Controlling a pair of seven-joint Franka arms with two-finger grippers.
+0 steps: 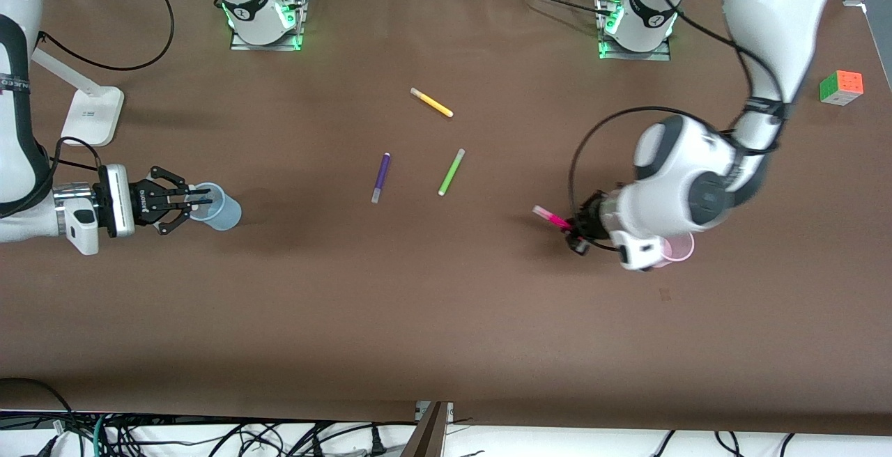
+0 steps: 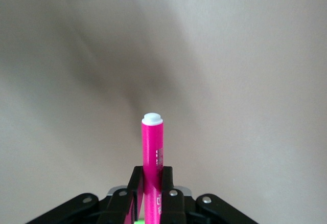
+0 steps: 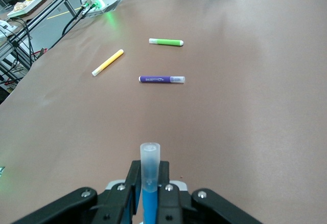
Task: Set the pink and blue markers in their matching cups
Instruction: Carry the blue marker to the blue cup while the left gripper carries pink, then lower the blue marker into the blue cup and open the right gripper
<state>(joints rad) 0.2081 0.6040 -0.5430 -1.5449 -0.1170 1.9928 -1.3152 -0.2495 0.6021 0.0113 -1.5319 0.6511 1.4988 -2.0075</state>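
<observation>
My right gripper (image 1: 197,200) is shut on the blue marker (image 3: 150,196), whose greyish end (image 3: 150,160) sticks out past the fingers. It holds the marker tipped down, over the rim of the light blue cup (image 1: 221,210) at the right arm's end of the table. My left gripper (image 1: 577,228) is shut on the pink marker (image 1: 550,219), which also shows in the left wrist view (image 2: 152,150) with its pale end out. It hangs over bare table beside the light pink cup (image 1: 680,248), which the left wrist half hides.
A yellow marker (image 1: 431,102), a dark purple marker (image 1: 380,177) and a lime green marker (image 1: 451,172) lie mid-table. A colour cube (image 1: 841,87) sits at the left arm's end. A white stand (image 1: 93,114) sits at the right arm's end.
</observation>
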